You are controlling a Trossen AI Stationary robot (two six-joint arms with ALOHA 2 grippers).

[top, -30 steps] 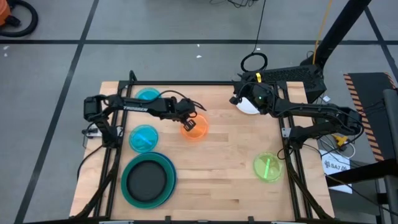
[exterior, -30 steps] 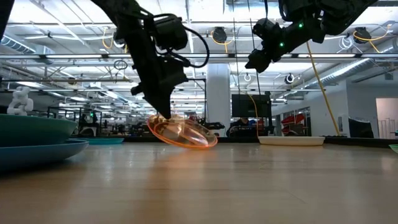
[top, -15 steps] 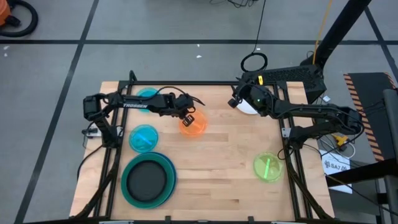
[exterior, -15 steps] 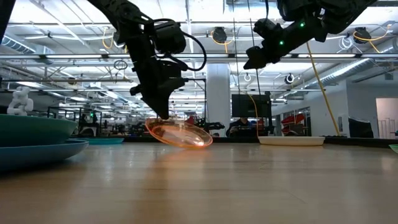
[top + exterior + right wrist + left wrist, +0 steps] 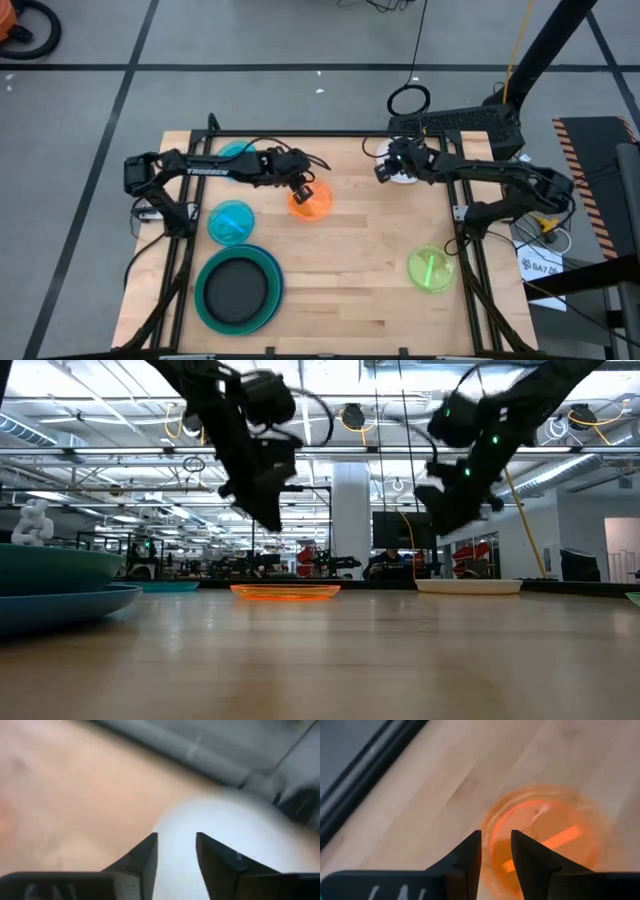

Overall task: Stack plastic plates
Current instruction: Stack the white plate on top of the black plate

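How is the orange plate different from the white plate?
The orange plate is see-through and glowing; the white plate is solid. The orange plate lies near the table's middle, the white plate near the far edge. The left gripper is over the orange plate, the right gripper beside the white plate. Both are round and lie flat on the wooden table.

**Non-task items around your workstation**

You have a light wooden table point(image 5: 350, 260) on a grey floor point(image 5: 250, 60) crossed by dark tape lines. A yellow cable point(image 5: 520, 40) runs down beyond the far edge. An orange-and-black vacuum point(image 5: 22, 28) sits at the far corner. Hazard-striped equipment point(image 5: 590, 150) stands alongside.
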